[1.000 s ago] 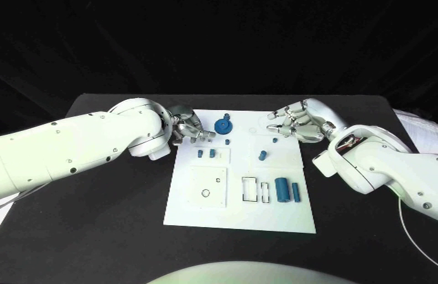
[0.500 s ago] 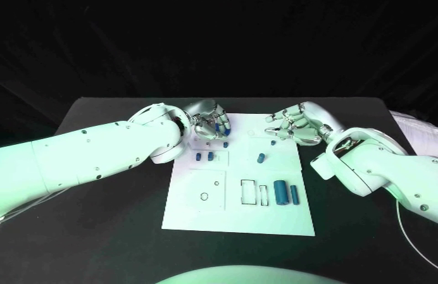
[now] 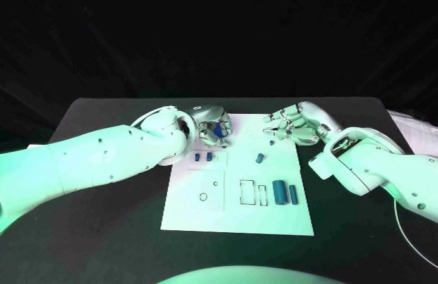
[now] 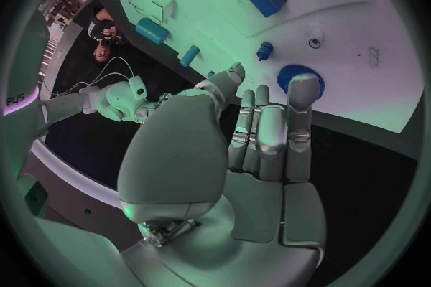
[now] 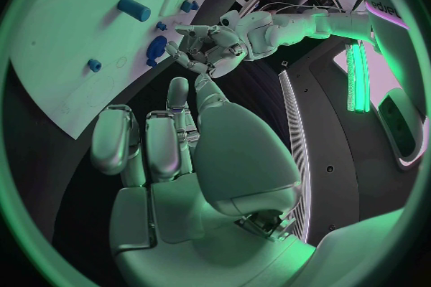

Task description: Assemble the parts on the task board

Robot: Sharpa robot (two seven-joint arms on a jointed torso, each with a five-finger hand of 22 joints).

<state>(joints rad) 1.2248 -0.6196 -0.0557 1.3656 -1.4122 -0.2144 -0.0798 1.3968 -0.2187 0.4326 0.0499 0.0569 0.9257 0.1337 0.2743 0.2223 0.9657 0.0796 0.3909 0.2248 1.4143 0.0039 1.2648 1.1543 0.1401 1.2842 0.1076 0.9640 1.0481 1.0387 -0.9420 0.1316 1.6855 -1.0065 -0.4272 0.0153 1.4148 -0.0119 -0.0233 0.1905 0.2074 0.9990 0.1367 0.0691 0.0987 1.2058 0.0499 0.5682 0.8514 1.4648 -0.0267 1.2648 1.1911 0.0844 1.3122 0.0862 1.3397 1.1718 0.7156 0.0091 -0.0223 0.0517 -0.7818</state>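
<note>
Head view: left hand (image 3: 212,127) over blue gear (image 4: 294,79) at board (image 3: 239,216) far edge, fingers apart, nothing held. Right hand (image 3: 294,125) hovers nearby, fingers apart, empty.

On the black table (image 3: 109,246) lies the white rectangular task board (image 3: 239,217). The silver left hand (image 3: 212,124) covers a blue round gear (image 3: 220,129); the silver right hand (image 3: 290,126) hovers open.

Two white arms reaching in from either side toward the far middle, left hand (image 3: 212,127) palm down with fingers loosely extended and holding nothing, right hand (image 3: 294,124) opposite it, fingers apart and slightly curled, also holding nothing
</note>
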